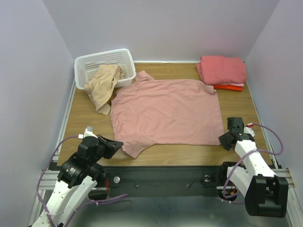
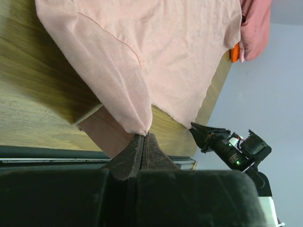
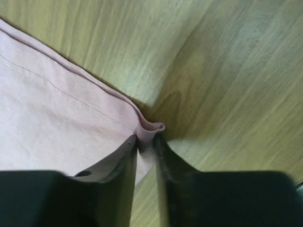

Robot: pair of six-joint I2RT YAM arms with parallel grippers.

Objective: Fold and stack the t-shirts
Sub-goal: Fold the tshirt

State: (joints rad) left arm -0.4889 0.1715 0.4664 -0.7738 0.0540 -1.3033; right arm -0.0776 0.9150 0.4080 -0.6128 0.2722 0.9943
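The dusty-pink t-shirt (image 1: 165, 111) lies spread flat in the middle of the desk (image 1: 85, 118). The left hand (image 2: 143, 137) is closed on the hem of the shirt's near-left sleeve and holds it slightly off the wood. The right hand (image 3: 147, 142) pinches the near-right hem corner between its fingers. At the far right corner, a folded salmon-pink t-shirt (image 1: 222, 70) sits on an orange-red t-shirt (image 1: 227, 87). At the far left, a beige t-shirt (image 1: 105, 85) drapes over the rim of a white basket (image 1: 94, 61) onto the desk.
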